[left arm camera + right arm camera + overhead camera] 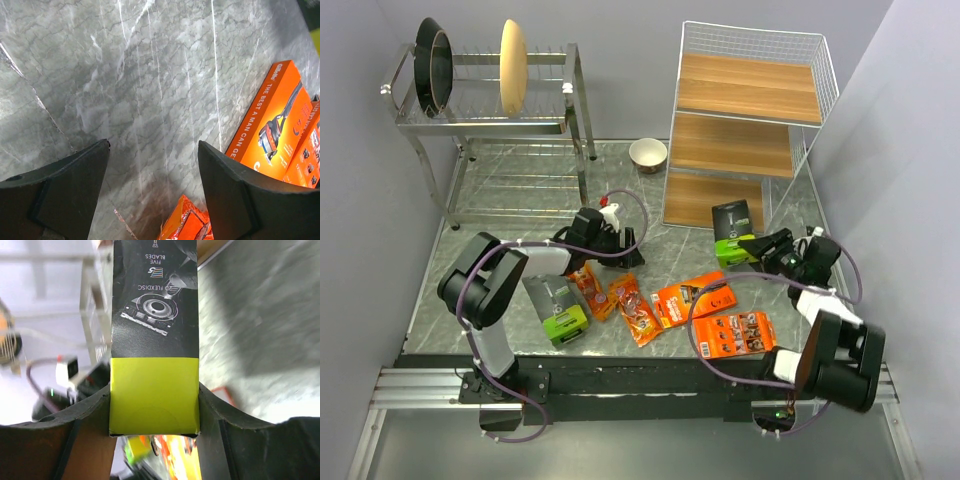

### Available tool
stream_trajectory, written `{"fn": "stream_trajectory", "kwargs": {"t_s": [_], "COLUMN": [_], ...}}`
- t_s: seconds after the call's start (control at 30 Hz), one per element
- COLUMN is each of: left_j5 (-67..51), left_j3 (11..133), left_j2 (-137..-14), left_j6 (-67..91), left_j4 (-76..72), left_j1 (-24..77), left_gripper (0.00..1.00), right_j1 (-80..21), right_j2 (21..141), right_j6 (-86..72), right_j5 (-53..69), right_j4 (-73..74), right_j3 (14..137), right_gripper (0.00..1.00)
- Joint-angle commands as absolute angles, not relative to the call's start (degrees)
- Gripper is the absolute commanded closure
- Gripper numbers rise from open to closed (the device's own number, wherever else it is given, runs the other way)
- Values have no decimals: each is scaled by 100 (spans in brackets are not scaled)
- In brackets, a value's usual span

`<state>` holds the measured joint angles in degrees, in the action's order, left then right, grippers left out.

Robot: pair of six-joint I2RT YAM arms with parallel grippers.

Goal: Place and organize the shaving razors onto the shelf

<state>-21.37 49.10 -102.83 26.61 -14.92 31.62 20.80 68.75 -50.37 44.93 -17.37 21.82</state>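
My right gripper (752,246) is shut on a dark grey razor box with a lime-green end (735,232), in front of the white wire shelf with brown boards (745,130). In the right wrist view the box (154,315) sits upright between my fingers (90,420), gripped at its green end. My left gripper (620,246) is open and empty above the table (150,75). A second grey box (555,308), two narrow blister packs (588,288) (633,308) and two orange cards (695,297) (738,335) lie on the table. One card (272,130) and a blister pack (187,222) show in the left wrist view.
A steel dish rack (490,110) with plates stands at the back left. A small bowl (648,153) sits between it and the shelf. Walls close in on both sides of the table.
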Motion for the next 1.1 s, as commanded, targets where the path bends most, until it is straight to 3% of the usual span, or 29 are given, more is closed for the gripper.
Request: {"fn": "stream_trajectory", "kwargs": {"t_s": [0.0,0.13,0.27,0.37,0.4,0.5,0.77,0.9,1.07], "left_j5": [-1960,-1986,-1995,-1978,-1960,-2013,-1846,-1811,-1793], "left_j3": [4640,4632,4570,4597,4631,4667,4825,4930,4930], "left_j2": [-10538,-10547,-10547,-10494,-10477,-10354,-10063,-10011,-9949], "left_j6": [2601,2715,2821,2839,2839,2830,2654,2584,2611], "left_j4": [-132,-184,-298,-299,-290,-299,-378,-448,-598], "left_j1": [3217,3234,3252,3313,3322,3357,3410,3410,3419], "left_gripper": [21,20,20,20,19,18,14,13,12], "right_j1": [2110,2109,2109,2101,2092,2101,2101,2136,2153], "right_j2": [7513,8548,9219,9387,9326,9010,7243,7128,7584], "right_j6": [-5887,-5969,-6143,-6214,-6101,-5538,-3606,-2613,-2479], "right_j5": [3983,3928,4007,4113,4052,4034,3658,3068,2796], "right_j4": [-3284,-3402,-3374,-3428,-3080,-2166,83,896,1043], "right_j3": [2435,2802,3295,3533,3577,3473,3242,3577,3926], "right_gripper": [78,74,61,30,13,0,0,0,2]}}
